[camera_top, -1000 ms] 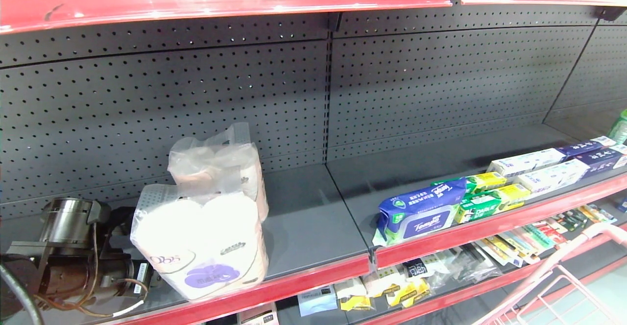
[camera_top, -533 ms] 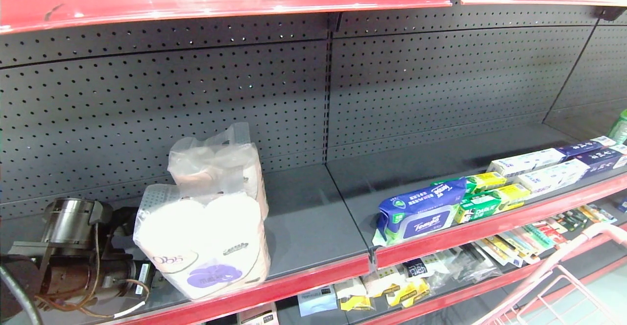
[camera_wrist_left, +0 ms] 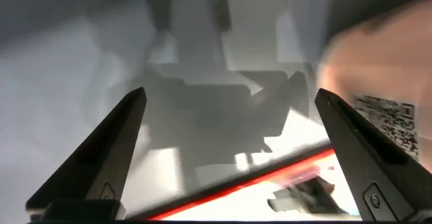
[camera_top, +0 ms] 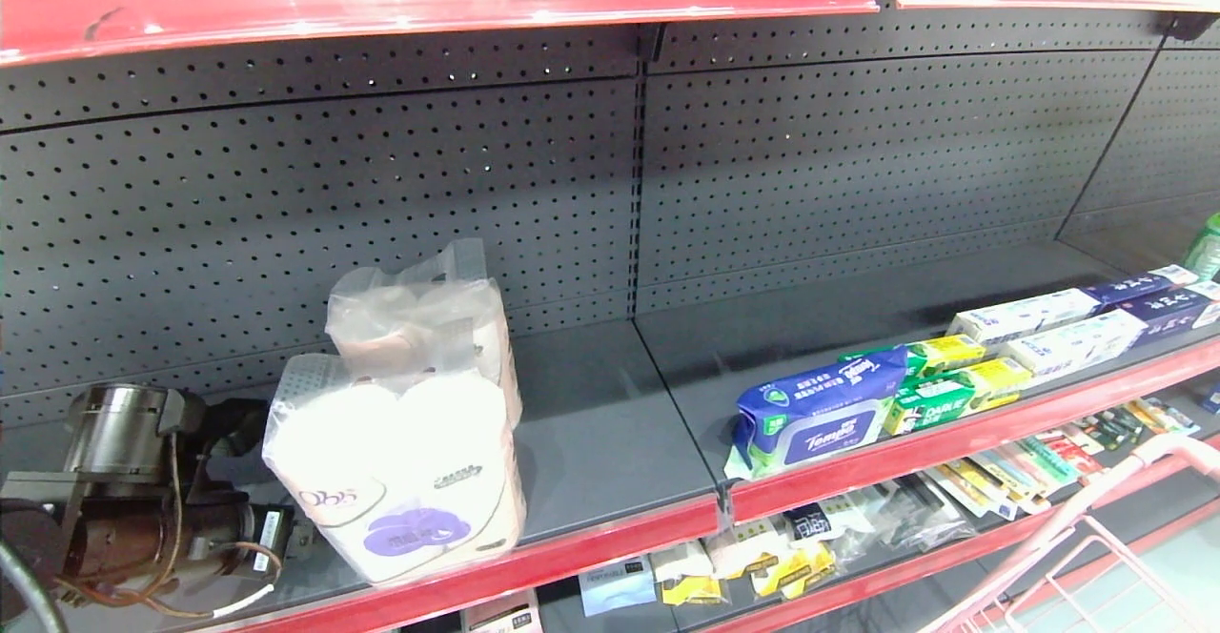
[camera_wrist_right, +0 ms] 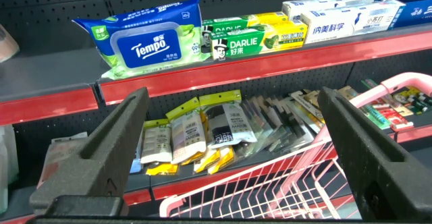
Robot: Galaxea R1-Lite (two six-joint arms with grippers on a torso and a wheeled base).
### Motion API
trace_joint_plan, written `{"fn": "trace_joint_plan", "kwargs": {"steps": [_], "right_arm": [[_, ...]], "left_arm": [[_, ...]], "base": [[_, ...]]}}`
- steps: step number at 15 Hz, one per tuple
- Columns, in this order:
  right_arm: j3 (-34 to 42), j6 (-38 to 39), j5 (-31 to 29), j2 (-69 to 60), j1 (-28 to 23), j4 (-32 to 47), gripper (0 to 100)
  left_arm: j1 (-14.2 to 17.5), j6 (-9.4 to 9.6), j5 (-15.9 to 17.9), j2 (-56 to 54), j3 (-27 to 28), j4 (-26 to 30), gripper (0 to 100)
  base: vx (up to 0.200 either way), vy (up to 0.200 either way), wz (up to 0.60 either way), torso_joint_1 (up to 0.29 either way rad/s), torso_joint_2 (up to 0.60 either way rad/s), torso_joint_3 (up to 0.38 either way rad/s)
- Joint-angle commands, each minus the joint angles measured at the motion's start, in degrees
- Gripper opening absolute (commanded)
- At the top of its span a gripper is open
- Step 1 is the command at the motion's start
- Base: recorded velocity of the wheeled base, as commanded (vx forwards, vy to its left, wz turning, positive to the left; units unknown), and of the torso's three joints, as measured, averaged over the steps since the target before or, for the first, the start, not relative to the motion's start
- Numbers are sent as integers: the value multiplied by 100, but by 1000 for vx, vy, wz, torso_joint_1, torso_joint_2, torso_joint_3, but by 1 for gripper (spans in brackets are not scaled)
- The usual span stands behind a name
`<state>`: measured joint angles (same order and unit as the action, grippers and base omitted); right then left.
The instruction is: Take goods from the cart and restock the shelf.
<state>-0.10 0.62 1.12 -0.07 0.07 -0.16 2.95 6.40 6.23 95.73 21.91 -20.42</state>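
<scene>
The left gripper [camera_wrist_left: 229, 96] rests low on the shelf [camera_top: 610, 442] with its fingers [camera_wrist_left: 108, 163] spread wide and holding nothing; through the gap between them lies grey shelf surface and, past it, the red lip [camera_wrist_left: 283, 177]. Just outside the finger on the robot's right stands the roll pack [camera_top: 396, 466], upright at the front of the shelf with a barcode label turned toward that finger. Whether finger and wrap touch cannot be told. The pack stands between this gripper and the open middle of the shelf. Behind it, farther from the fingertips and toward the pegboard [camera_top: 381, 166], a second pack [camera_top: 424, 323] in clear wrap leans against it. The right gripper [camera_wrist_right: 233, 92] hangs lower and out in front of the shelving, its fingers likewise wide apart and holding nothing. Below and just beyond its tips runs the pink wire rim of the cart [camera_wrist_right: 283, 183]. Past the cart, in line with the gap between the fingers, packets [camera_wrist_right: 196, 133] lie crowded on the lower level. Above these, on the shelf's front edge, the wipes [camera_wrist_right: 145, 38] stand on their long edge, with the green boxes [camera_wrist_right: 250, 38] touching them on the robot's right. The white boxes [camera_wrist_right: 337, 18] continue that row farther right, well apart from both grippers.
</scene>
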Motion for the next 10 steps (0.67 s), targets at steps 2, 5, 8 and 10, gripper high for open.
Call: {"fn": "trace_joint_plan", "kwargs": {"steps": [2, 5, 8, 10], "right_arm": [[1, -1, 2, 7, 1, -2, 100], [1, -1, 2, 7, 1, -2, 100], [1, -1, 2, 7, 1, -2, 100], [1, -1, 2, 7, 1, -2, 100]], "left_arm": [[566, 801, -25, -1074, -99, -199, 100], [786, 916, 282, -3333, -459, -103, 100], [751, 810, 1029, -5645, -1022, 249, 100], [645, 81, 1697, -6585, -978, 504, 100]], "base": [[0, 0, 0, 0, 0, 0], [0, 0, 0, 0, 0, 0], [0, 0, 0, 0, 0, 0], [0, 0, 0, 0, 0, 0]]}}
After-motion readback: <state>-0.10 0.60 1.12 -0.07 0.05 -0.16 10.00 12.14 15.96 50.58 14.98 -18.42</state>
